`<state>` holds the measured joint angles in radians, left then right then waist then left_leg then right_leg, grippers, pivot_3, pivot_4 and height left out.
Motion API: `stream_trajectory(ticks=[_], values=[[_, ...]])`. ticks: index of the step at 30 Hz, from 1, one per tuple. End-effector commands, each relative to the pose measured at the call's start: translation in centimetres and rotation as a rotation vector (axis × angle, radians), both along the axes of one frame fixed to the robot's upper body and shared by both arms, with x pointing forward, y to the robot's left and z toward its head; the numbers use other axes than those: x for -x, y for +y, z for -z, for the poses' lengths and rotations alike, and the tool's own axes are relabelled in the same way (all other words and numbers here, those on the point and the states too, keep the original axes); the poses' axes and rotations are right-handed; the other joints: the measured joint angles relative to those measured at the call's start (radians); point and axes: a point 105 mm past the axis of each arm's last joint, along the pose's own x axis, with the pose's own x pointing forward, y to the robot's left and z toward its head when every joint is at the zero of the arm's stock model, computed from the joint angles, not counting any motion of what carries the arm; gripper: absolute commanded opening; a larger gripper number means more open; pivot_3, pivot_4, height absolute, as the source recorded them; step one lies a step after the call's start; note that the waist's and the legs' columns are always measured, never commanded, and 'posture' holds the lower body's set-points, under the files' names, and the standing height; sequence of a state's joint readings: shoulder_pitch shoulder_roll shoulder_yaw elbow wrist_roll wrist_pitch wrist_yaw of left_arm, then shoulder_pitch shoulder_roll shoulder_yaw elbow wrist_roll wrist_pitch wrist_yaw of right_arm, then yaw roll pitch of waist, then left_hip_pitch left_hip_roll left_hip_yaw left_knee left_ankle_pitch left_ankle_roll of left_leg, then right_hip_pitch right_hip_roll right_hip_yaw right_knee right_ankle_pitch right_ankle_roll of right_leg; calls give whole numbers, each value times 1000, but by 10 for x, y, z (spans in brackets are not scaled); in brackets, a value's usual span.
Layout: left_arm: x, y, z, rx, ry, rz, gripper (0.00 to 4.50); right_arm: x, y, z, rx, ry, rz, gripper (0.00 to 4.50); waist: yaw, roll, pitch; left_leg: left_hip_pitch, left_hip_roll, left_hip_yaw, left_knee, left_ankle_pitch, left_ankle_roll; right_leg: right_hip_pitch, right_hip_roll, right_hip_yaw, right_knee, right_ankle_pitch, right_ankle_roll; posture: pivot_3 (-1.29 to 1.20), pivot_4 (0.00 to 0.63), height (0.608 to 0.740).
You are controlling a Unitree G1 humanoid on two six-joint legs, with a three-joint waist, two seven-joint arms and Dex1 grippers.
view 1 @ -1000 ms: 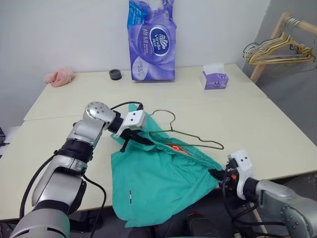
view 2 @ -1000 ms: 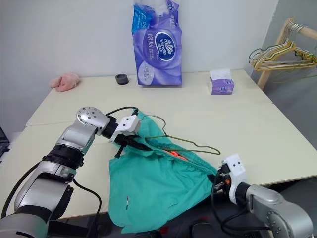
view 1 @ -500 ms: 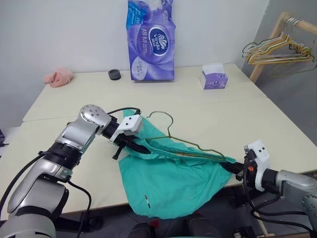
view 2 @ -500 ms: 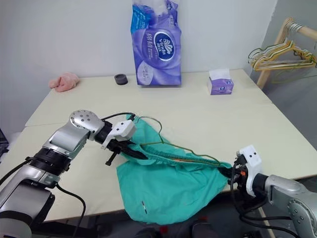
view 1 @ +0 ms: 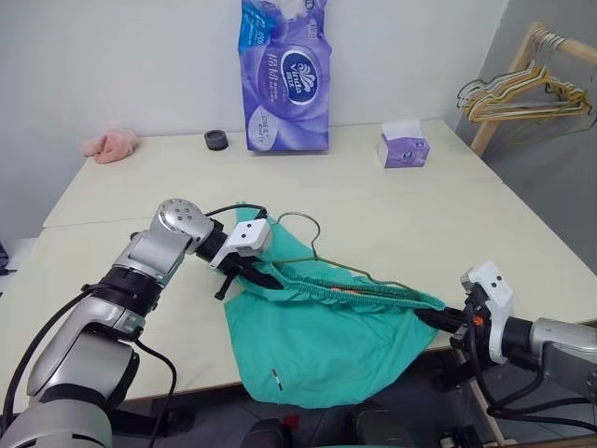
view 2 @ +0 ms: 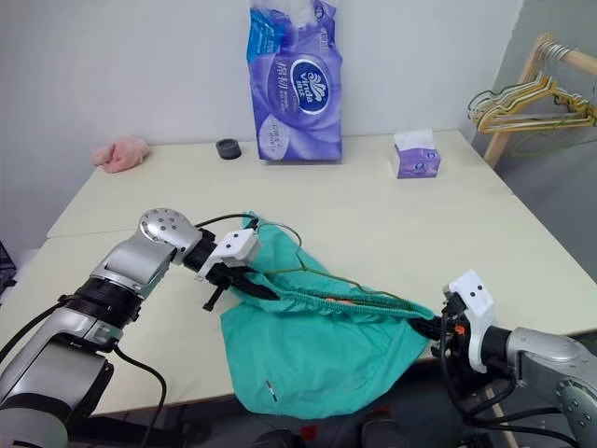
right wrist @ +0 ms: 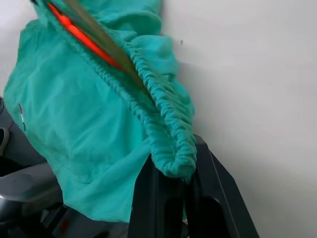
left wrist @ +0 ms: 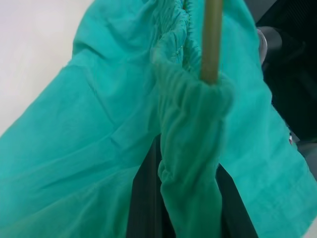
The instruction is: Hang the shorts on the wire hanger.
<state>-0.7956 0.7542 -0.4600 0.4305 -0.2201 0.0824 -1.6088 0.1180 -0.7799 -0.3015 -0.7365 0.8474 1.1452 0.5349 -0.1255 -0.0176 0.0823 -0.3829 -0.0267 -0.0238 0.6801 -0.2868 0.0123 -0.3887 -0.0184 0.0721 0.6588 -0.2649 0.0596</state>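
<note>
At the surface's (view 1: 522,245) near edge, my left tool (view 1: 254,273) and right tool (view 1: 438,320) each pinch the shorts (view 1: 326,345) waistband, stretched over the wire hanger (view 1: 322,254); I keep tension even while seating it.

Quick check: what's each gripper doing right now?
Left gripper: shut on the shorts at the waistband.
Right gripper: shut on the shorts at the waistband's other end.

In front of me a pale cream worktop (view 1: 420,215) of two boards runs to a plain white wall (view 1: 121,56). To my right a wooden rack (view 1: 508,84) carries bunched hangers (view 1: 522,93).
</note>
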Motion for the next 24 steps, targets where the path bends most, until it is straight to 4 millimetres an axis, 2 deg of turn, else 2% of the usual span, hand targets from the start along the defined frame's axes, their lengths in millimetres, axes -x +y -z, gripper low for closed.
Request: stream_trajectory(ticks=[1,7,13,16,20,24], values=[[-6,11,-9,-20,-46,-24,0,2,-4,-10,18,-44,-4,18,0,0,0,0,0,0,0,0,0,0,0,0,0,0,0,-220,79,740],[-6,13,-5,-45,-58,-16,0,-2,-7,-18,56,-71,-17,18,-4,0,0,0,0,0,0,0,0,0,0,0,0,0,0,-224,78,740],[-7,13,2,-81,-92,-11,0,-17,-16,-45,139,-136,-60,18,-13,0,1,0,0,1,0,0,0,0,0,0,-1,0,0,-225,77,740],[-16,10,1,-62,-129,-54,0,-21,-7,-59,185,-174,-129,18,-13,-1,2,-1,0,0,0,0,0,0,0,1,-2,0,0,-224,78,740],[-29,-12,1,-12,-217,-107,0,-33,20,-68,262,-259,-255,18,-15,0,2,-1,0,-1,0,0,0,0,-1,1,-2,0,0,-230,76,740],[-32,-35,3,42,-268,-136,0,-49,32,-69,354,-308,-317,18,-17,1,3,-2,0,-1,0,0,0,-1,-2,1,-2,1,-1,-230,75,740]])
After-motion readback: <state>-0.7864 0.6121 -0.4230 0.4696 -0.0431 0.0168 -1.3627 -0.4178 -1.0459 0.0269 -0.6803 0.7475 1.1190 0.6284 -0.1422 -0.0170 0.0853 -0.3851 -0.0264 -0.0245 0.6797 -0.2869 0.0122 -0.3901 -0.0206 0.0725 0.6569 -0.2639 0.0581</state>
